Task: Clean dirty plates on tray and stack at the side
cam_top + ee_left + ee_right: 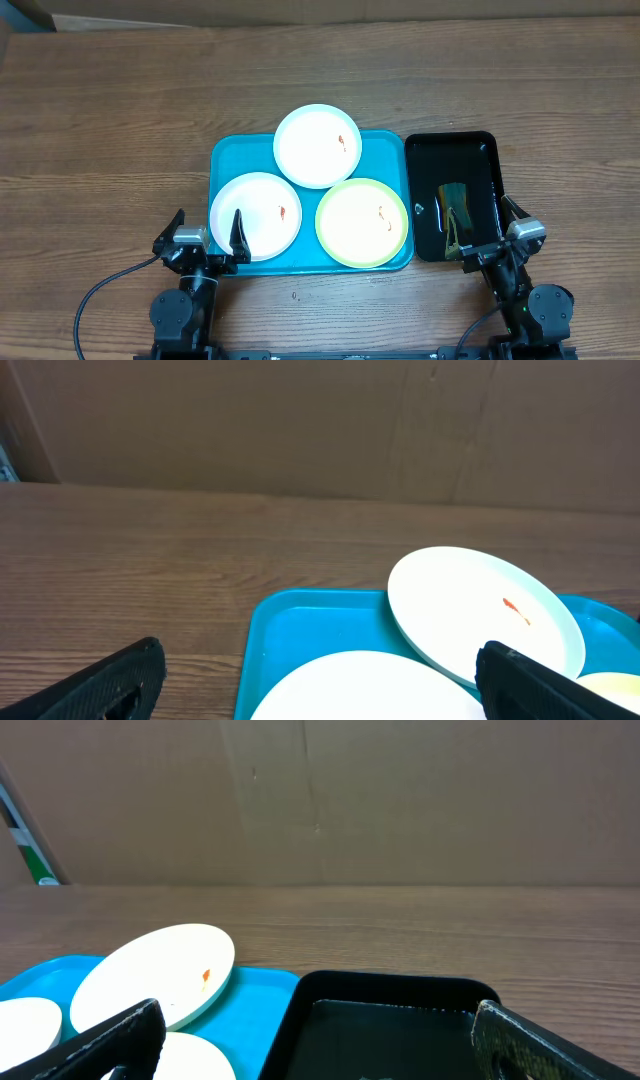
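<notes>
Plates (318,145) smeared, on tray (225,160); left pincer (208,215), right pincer (482,222) both wide, empty

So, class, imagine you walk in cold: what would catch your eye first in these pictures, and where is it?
The bright turquoise tray, central in the overhead view, stands out first. It is crowded with three smeared plates: a white plate at the back, a white plate near left and a yellow-green rimmed plate near right. Right beside it sits a glossy black tray with a sponge in it.
</notes>
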### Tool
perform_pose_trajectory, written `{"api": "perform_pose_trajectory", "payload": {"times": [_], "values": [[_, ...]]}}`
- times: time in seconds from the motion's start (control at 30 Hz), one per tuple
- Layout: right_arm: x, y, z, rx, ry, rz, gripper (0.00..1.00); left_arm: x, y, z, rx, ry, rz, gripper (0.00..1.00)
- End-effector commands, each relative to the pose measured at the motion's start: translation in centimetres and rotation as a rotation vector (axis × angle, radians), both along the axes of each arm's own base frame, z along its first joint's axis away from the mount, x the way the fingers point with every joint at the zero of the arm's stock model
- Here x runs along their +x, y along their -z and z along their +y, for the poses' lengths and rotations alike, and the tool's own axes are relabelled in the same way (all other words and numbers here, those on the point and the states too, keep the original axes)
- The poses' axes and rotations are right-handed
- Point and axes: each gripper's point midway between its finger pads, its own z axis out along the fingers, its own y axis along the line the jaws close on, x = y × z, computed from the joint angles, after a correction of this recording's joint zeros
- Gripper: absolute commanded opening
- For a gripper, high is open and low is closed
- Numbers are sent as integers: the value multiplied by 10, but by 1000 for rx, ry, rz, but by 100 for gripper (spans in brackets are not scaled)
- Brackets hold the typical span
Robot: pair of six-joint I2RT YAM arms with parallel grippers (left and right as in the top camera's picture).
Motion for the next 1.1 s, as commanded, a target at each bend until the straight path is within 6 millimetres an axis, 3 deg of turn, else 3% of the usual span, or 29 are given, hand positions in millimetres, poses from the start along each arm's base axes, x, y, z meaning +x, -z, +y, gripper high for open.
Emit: {"api": "perform_pose_trajectory", "payload": {"times": [0.0, 0.57, 0.7, 0.73, 0.87, 1.07], "values": [[1, 4, 0, 5, 4, 9, 100, 0, 2, 0, 27, 0, 2, 100], [1, 4, 0, 5, 4, 9, 100, -1, -5, -3, 5, 19, -11, 100], [1, 4, 0, 5, 4, 9, 100, -8, -38, -8, -30, 45, -42, 100], [1, 4, 0, 5, 4, 9, 100, -14, -59, -8, -30, 43, -51, 100], [1, 4, 0, 5, 4, 9, 100, -23, -103, -7, -31, 44, -64, 100], [1, 4, 0, 5, 4, 9, 100, -22, -138, -23, -72, 123, 209, 100]]}}
